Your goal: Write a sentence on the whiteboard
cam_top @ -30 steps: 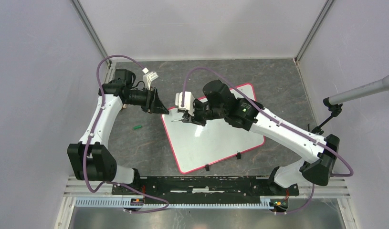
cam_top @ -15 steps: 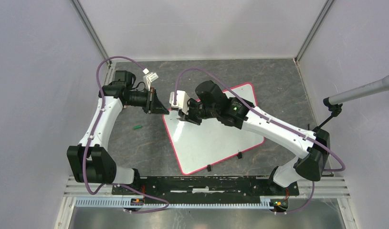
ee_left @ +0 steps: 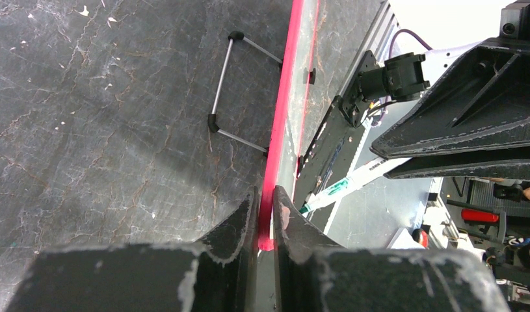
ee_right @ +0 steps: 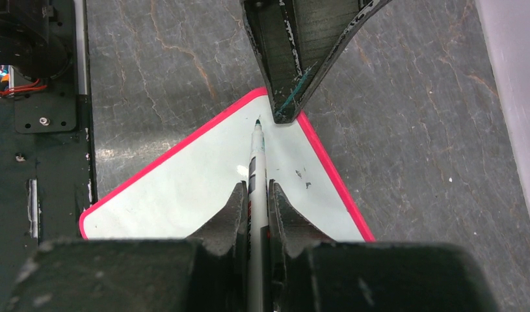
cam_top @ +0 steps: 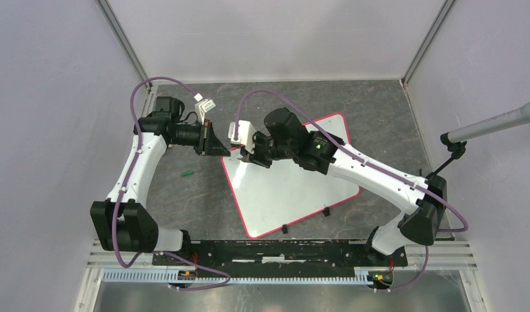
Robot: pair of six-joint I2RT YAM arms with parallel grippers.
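- Found board (cam_top: 294, 188) propped up off the table on a wire stand, skewed, between the two arms. Long axis runs from near left to far right in the top view.
- Found left gripper (ee_left: 266, 195) closed on the red rim at the board's left corner. Judged a steadying hold, to stop the board sliding under pen pressure.
- Found right gripper (ee_right: 255, 192) closed on marker (ee_right: 256, 153), barrel in line with the fingers. Judged so held for control of the tip.
- Noted marker long axis along the gripper, tip pointing away from the wrist toward that same corner, just short of the left gripper. Cannot tell whether tip touches board.
- Saw no sentence on the board, only a few specks (ee_right: 302, 179) near the corner. Judged writing not yet begun.
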